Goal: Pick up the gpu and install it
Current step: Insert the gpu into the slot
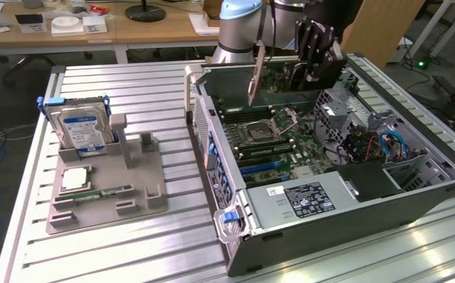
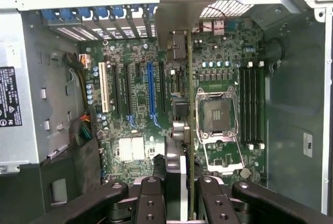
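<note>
The hand (image 2: 179,190), clamped on the gpu (image 1: 278,73), hangs it edge-down over the open computer case (image 1: 345,236) at 1 o'clock in the exterior view, apparently so its connector edge faces the motherboard (image 2: 218,52).

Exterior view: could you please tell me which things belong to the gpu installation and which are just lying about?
Job: gpu, a thin dark circuit card with metal bracket; black gripper holding it; open grey metal computer case.
Lying about: blue-labelled silver hard drive; narrow green RAM stick; grey plastic holder.
</note>
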You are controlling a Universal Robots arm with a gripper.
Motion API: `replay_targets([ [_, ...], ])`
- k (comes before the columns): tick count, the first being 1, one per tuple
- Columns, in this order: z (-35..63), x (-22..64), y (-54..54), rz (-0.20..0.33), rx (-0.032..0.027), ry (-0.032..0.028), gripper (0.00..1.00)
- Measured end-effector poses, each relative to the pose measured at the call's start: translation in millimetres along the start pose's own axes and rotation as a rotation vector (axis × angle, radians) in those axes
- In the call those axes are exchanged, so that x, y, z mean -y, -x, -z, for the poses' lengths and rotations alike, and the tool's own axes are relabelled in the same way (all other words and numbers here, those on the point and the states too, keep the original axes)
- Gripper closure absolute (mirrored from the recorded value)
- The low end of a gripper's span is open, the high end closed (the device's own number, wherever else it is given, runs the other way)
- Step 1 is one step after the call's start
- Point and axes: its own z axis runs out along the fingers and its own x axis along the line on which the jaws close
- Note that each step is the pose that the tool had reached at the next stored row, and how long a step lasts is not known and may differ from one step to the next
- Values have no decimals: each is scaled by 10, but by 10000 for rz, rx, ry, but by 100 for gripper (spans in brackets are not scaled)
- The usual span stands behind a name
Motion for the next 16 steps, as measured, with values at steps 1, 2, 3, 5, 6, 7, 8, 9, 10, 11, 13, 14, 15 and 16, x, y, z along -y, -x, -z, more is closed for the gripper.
replay_targets([
  [1, -12, 2, 0, 1, -2, 24, 72],
  [2, -15, 1, 0, 0, -3, 40, 72],
  [3, -15, 1, 0, -1, -6, 47, 72],
  [5, -17, 1, -1, -2, -5, 59, 72],
  [6, -20, 1, -2, -5, -4, 63, 72],
  [7, -24, 1, -1, -6, -3, 66, 72],
  [8, -28, 1, -2, -6, -5, 68, 72],
  [9, -28, 2, -6, -10, -11, 71, 72],
  [10, -28, 3, -13, -24, -27, 70, 72],
  [11, -29, 2, -15, -31, -30, 69, 72],
  [13, -30, 2, -16, -35, -35, 70, 72],
  [14, -32, 2, -18, -43, -34, 69, 72],
  [15, -33, 2, -18, -50, -35, 69, 72],
  [16, -37, 3, -19, -51, -33, 68, 72],
])
